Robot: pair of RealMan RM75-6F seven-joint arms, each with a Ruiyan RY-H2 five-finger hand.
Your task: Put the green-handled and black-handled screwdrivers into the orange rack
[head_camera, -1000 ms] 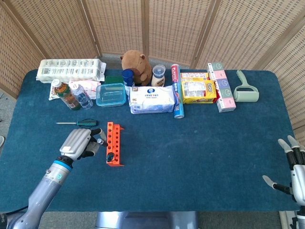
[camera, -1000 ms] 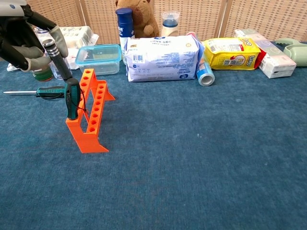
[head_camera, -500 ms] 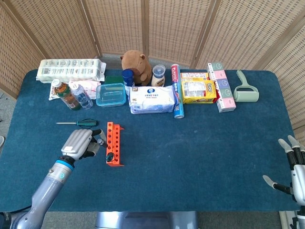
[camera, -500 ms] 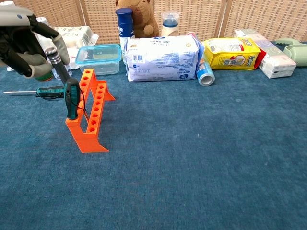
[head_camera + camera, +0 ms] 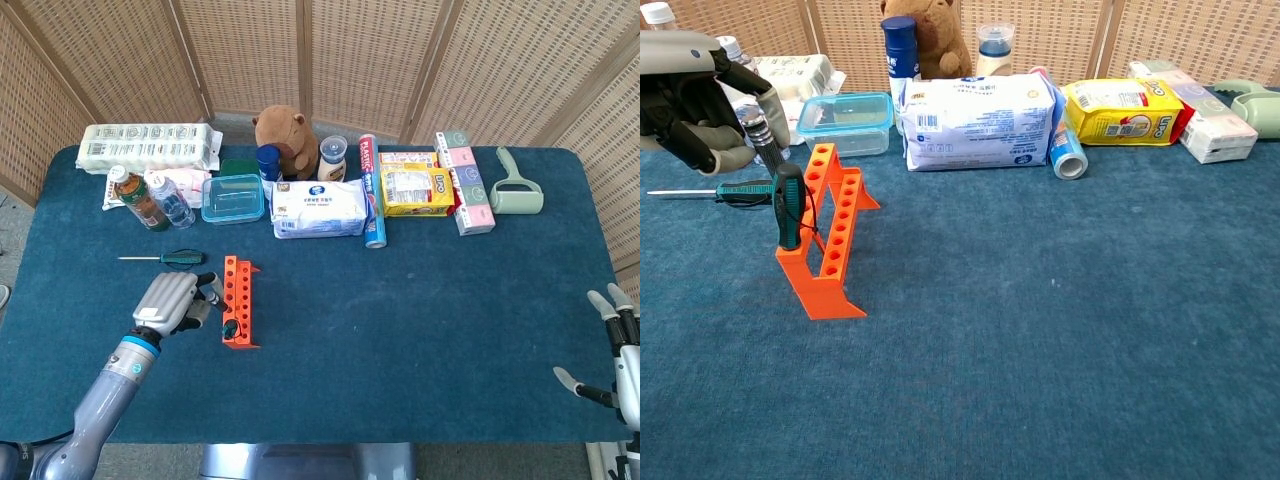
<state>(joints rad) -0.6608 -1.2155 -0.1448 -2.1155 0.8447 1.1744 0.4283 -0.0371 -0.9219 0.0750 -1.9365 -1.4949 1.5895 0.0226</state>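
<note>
The orange rack (image 5: 241,296) (image 5: 836,232) stands left of the table's middle. A green-handled screwdriver sits in a hole at the rack's near end and stands upright. My left hand (image 5: 172,301) (image 5: 695,100) grips the knurled black-handled screwdriver. Another green-handled screwdriver (image 5: 180,257) (image 5: 745,190) lies flat on the cloth just behind the hand, with its shaft pointing left. My right hand (image 5: 620,355) hangs at the table's near right corner, fingers apart and holding nothing; the chest view does not show it.
Along the back stand bottles (image 5: 150,200), a clear lidded box (image 5: 232,198), a wipes pack (image 5: 320,208), a plush toy (image 5: 285,128), a blue tube (image 5: 371,190), a yellow packet (image 5: 415,190), boxes (image 5: 465,185) and a lint roller (image 5: 515,190). Blue cloth (image 5: 420,320) covers the table.
My left hand has shifted slightly down and toward the rack, bringing the black-handled screwdriver a little more upright. The right hand has stayed where it was.
</note>
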